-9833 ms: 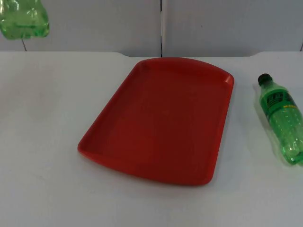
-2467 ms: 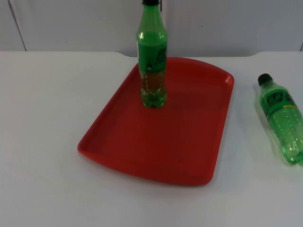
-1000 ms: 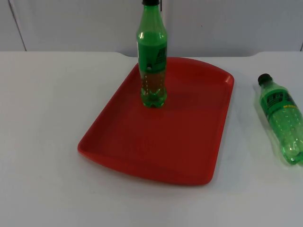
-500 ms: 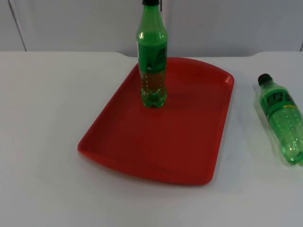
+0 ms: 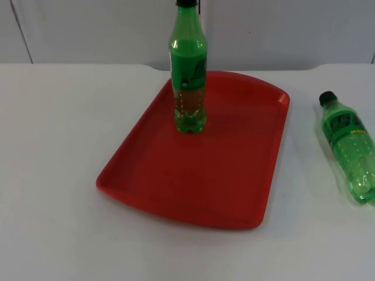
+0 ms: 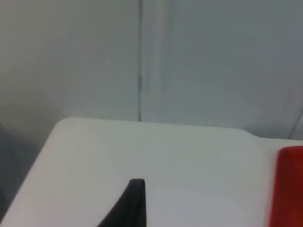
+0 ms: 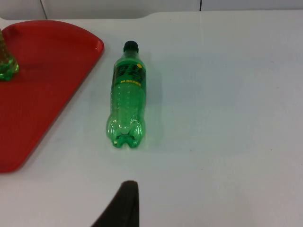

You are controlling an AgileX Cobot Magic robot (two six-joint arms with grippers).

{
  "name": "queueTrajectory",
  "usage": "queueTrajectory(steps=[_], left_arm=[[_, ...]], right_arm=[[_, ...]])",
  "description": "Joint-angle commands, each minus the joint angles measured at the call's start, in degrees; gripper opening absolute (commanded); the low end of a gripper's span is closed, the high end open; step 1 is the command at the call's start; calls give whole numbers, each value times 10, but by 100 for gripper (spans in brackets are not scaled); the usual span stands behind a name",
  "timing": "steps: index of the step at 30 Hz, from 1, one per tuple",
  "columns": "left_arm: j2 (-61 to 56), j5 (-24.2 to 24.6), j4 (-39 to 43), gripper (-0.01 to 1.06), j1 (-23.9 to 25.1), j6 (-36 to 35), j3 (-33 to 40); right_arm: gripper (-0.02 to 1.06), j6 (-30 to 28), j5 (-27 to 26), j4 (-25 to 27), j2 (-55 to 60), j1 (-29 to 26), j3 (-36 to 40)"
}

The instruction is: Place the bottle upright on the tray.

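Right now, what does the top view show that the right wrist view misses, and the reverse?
Top view alone: the whole upright green plastic bottle, black cap included, standing on the red plastic tray. Right wrist view alone: a black fingertip of the right end effector, which hangs over the white table. Both: the second green bottle lying on its side on the table, right of the tray.

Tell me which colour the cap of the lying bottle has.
Black. The cap of the lying bottle shows best in the right wrist view.
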Motion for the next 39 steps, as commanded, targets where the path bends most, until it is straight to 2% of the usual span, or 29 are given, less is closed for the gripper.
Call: queueTrajectory(steps=[1,3,6,11,15,22,28,35,39], left_arm=[[-13,13,-41,105,2,33,3],[-31,32,-80,105,1,61,3],[-47,42,-85,105,-5,74,3],[-80,54,-70,105,-52,74,3],[-115,92,-25,105,-92,74,8],[-189,99,-28,105,-93,65,55],[-272,115,-15,105,-93,33,105],[-343,162,83,105,-93,-70,112],[-346,194,113,105,-93,-97,124]], right_arm=[[105,2,-4,-1,-2,-5,1],[105,2,-4,-1,-2,-5,1],[105,2,-4,-1,-2,-5,1],[105,2,-4,-1,-2,-5,1],[105,2,-4,-1,-2,-5,1],[105,2,-4,-1,-2,-5,1],[105,2,-4,-1,-2,-5,1],[105,2,-4,-1,-2,-5,1],[105,2,-4,-1,-2,-5,1]])
